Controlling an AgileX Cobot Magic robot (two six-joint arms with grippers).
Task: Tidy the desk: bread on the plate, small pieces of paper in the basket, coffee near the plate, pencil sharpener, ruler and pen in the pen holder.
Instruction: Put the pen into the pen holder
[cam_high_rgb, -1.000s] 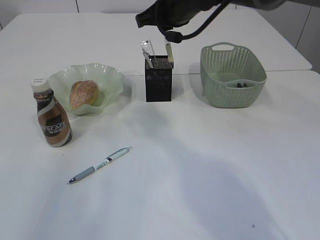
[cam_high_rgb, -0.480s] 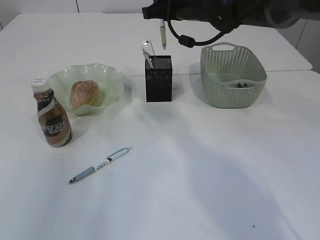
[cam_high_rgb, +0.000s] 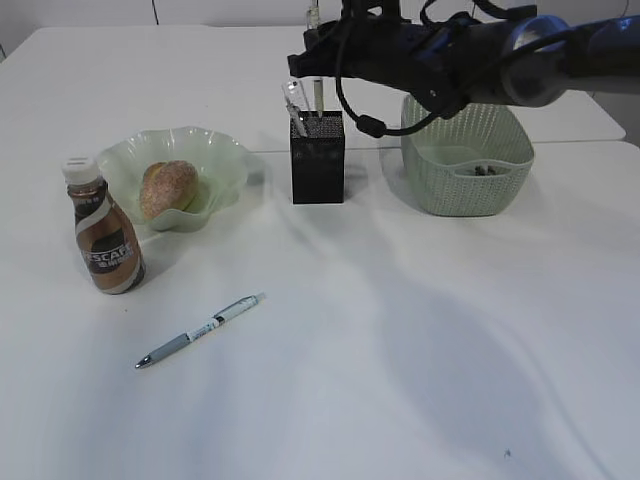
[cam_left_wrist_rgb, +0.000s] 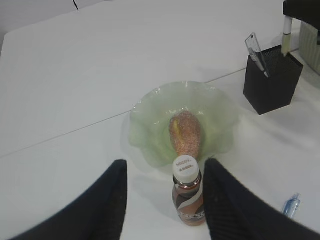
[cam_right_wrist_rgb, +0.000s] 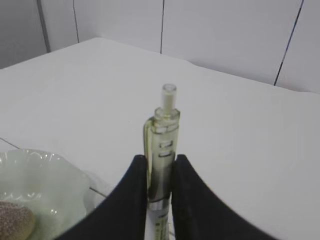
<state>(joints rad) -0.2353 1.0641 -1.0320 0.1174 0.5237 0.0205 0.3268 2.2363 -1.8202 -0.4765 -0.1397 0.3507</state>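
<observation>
One pen (cam_right_wrist_rgb: 161, 150) pinched upright by right gripper (cam_right_wrist_rgb: 160, 192) over holder (cam_high_rgb: 317, 157), tip seemingly inside | left gripper (cam_left_wrist_rgb: 165, 200) spread, idle | next: release.

Right arm stretched across from the right, right gripper (cam_right_wrist_rgb: 160, 172) clamped on something slim, upright. Left gripper (cam_left_wrist_rgb: 165, 192) hanging above the table, jaws parted, empty.
</observation>
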